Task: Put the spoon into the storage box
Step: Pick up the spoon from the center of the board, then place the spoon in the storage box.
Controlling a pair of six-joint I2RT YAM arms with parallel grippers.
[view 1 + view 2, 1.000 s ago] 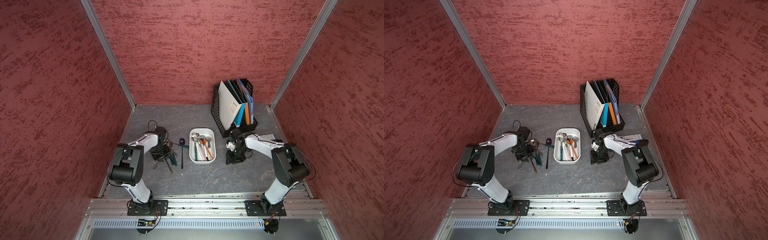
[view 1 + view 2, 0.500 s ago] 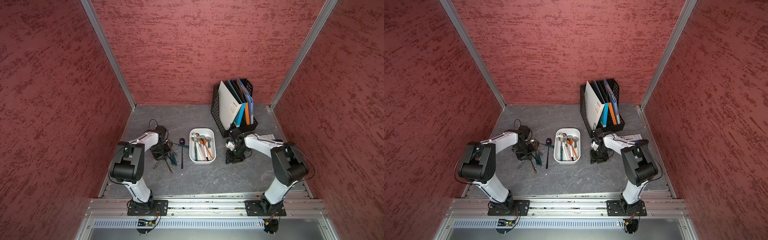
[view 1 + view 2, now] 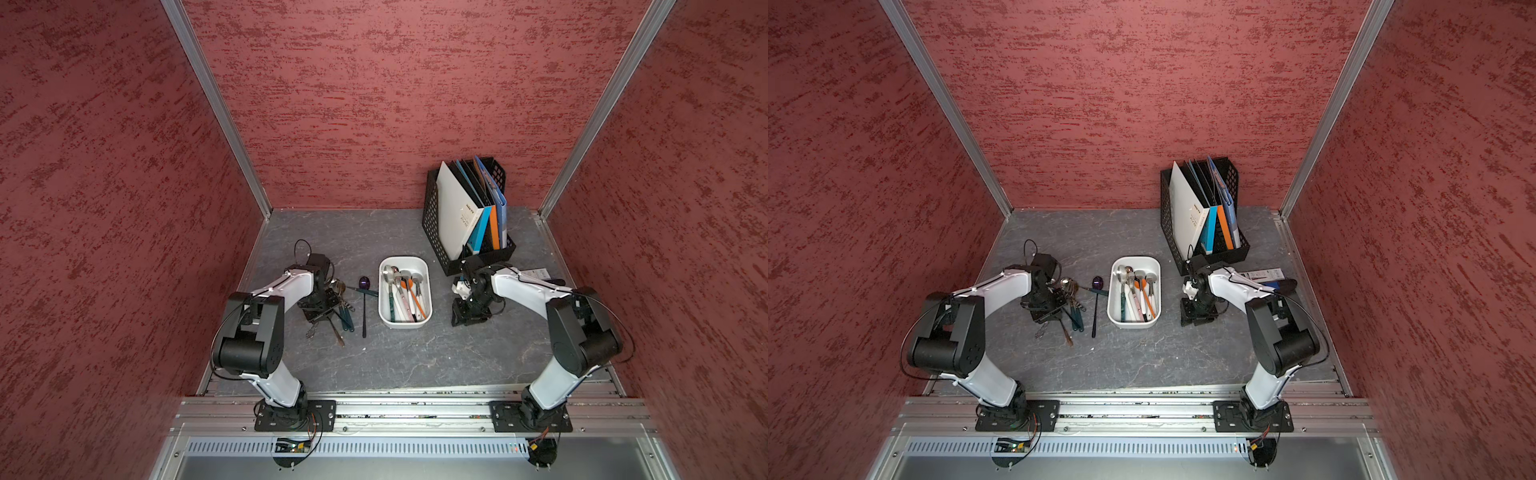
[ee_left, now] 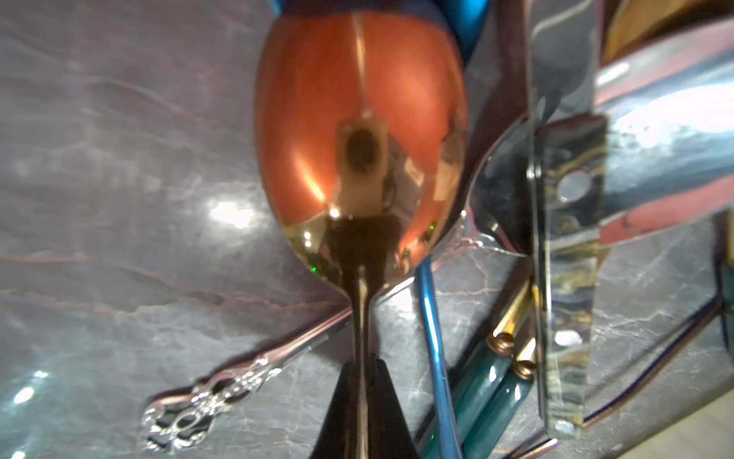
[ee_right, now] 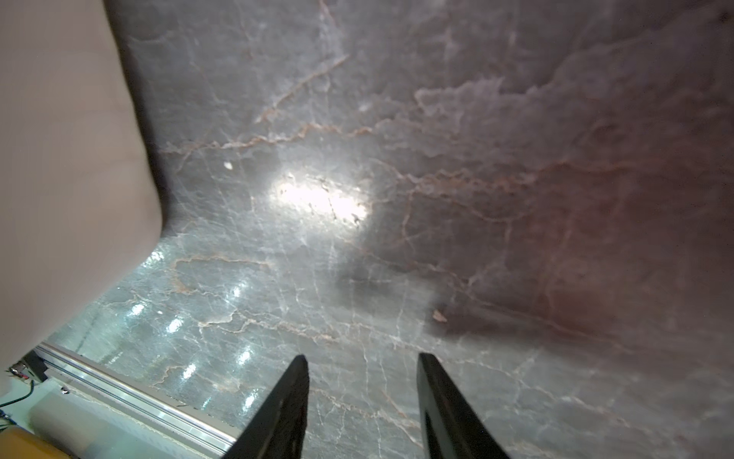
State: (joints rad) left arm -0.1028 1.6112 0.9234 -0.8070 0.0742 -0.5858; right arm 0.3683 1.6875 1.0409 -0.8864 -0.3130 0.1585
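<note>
While the left jaws pinch the spoon (image 4: pixel 359 131) by its handle, bowl just beyond their tips, the right jaws hang half open and empty.

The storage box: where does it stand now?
In both top views the storage box stands between the loose spoons on the left and the right gripper, with the file rack behind it to the right.

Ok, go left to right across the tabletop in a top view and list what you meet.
Left hand → teal-handled spoons → black spoon → storage box → right hand.
</note>
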